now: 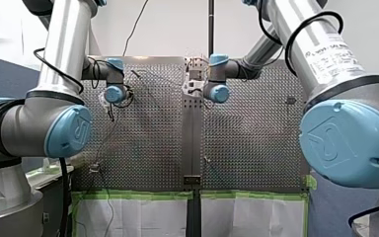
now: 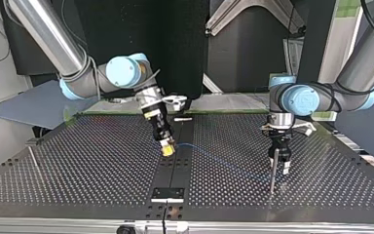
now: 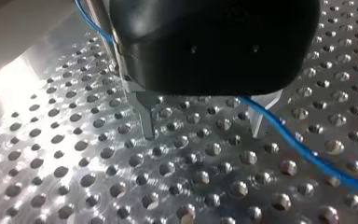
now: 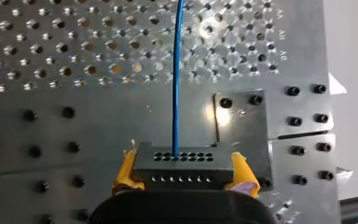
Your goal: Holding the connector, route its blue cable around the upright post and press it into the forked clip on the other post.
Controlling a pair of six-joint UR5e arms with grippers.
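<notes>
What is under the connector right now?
The table's centre strip, a small bolted plate beside it. The patch directly beneath is hidden by the connector and my right gripper.

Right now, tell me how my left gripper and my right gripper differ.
Grip: my right gripper has its jaws shut on the connector; my left gripper has its jaws apart, clamping nothing.
Pads: the right gripper has yellow pads; the left gripper has bare metal fingers.
Pose: in the top view the right gripper tilts; the left gripper points straight down beside a post.
Both are near the blue cable.
</notes>
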